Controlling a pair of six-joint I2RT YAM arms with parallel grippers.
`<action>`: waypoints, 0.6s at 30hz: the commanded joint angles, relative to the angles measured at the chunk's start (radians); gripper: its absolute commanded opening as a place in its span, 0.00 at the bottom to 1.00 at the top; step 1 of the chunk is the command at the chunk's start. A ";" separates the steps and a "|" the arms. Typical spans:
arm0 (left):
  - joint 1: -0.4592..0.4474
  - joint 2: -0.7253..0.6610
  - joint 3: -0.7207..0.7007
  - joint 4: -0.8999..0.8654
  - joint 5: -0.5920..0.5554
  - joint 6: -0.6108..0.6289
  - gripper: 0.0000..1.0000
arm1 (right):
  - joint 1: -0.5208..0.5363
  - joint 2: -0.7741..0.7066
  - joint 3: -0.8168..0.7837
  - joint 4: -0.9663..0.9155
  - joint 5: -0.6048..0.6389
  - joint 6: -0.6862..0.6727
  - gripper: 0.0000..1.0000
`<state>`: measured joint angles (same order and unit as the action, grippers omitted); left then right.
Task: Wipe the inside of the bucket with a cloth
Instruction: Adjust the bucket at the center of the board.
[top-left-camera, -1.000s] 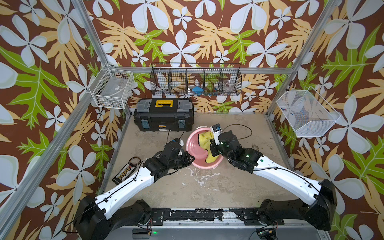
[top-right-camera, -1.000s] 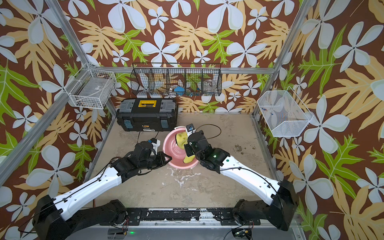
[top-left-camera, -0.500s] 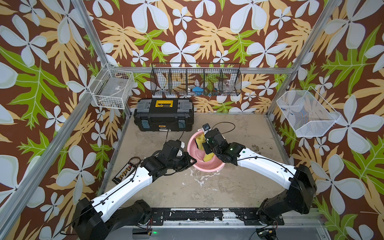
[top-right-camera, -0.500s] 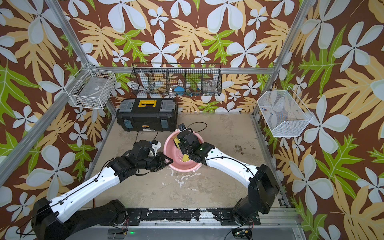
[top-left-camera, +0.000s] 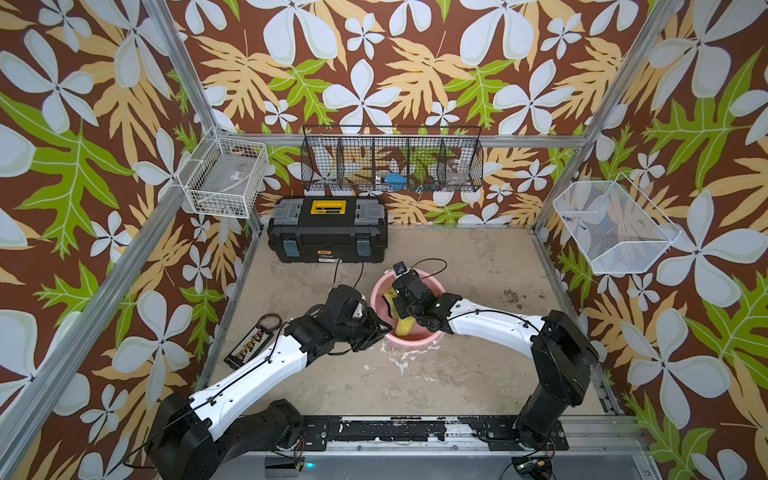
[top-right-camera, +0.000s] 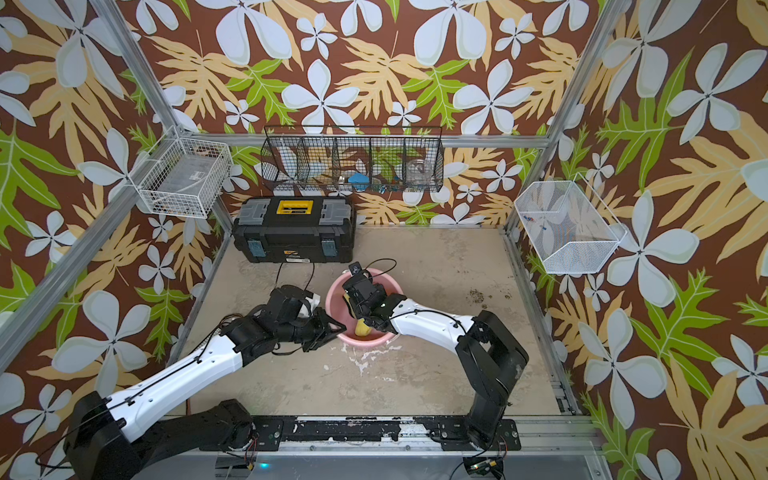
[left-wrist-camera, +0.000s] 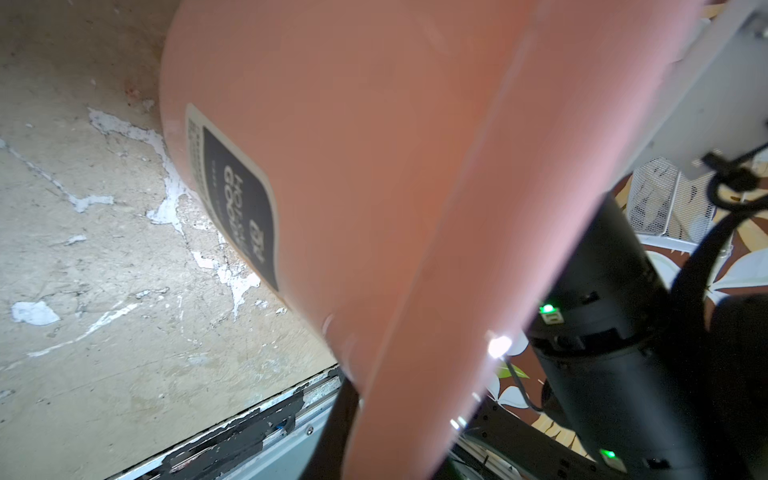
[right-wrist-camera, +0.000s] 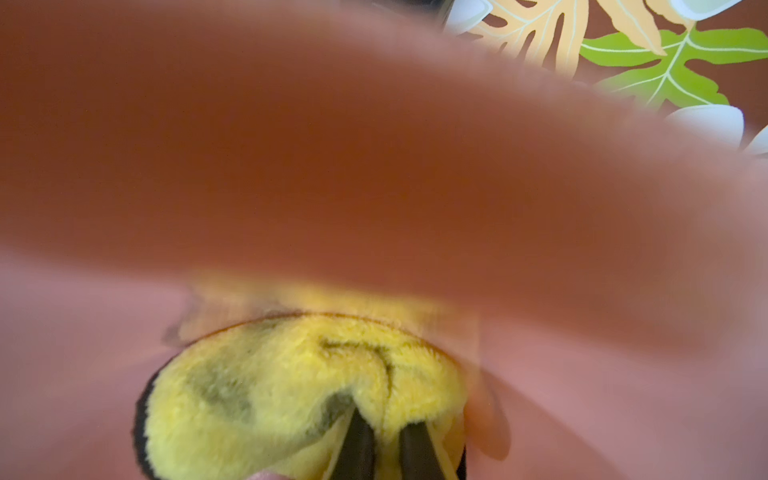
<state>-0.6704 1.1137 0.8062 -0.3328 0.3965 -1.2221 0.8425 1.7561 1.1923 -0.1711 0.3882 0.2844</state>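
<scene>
We list from the near edge.

- Tabletop (top-left-camera: 415, 386): flecked white just before the bucket (top-left-camera: 411, 336).
- Left gripper (top-left-camera: 384, 328): narrow, apparently pinching the bucket's near-left rim. The dark label (left-wrist-camera: 237, 199) sits on the outer wall beside it.
- Right gripper (right-wrist-camera: 382, 419): clamped on the cloth (right-wrist-camera: 291, 374), reaching in over the right of the rim and pointing toward the left gripper.
- Cloth: bunched inside the bucket, pressed to the far-left inner wall.
- We judge the next stroke follows that wall, and the left gripper on the same rim is the closest obstruction.
- Toolbox (top-left-camera: 328, 232): behind the bucket, well apart.
- Wire basket (top-left-camera: 392, 162): on the back wall.
</scene>
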 joint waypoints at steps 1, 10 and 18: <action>0.007 0.022 0.036 -0.004 0.033 0.142 0.00 | 0.000 0.028 0.010 -0.081 -0.034 -0.005 0.00; 0.043 0.140 0.200 -0.173 -0.078 0.322 0.12 | 0.008 0.045 0.002 -0.064 -0.062 0.002 0.00; 0.043 0.313 0.442 -0.391 -0.229 0.500 0.23 | 0.010 0.114 0.089 -0.119 -0.047 0.005 0.00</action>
<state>-0.6239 1.4010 1.2026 -0.6697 0.2417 -0.9459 0.8490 1.8431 1.2671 -0.1581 0.3916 0.3138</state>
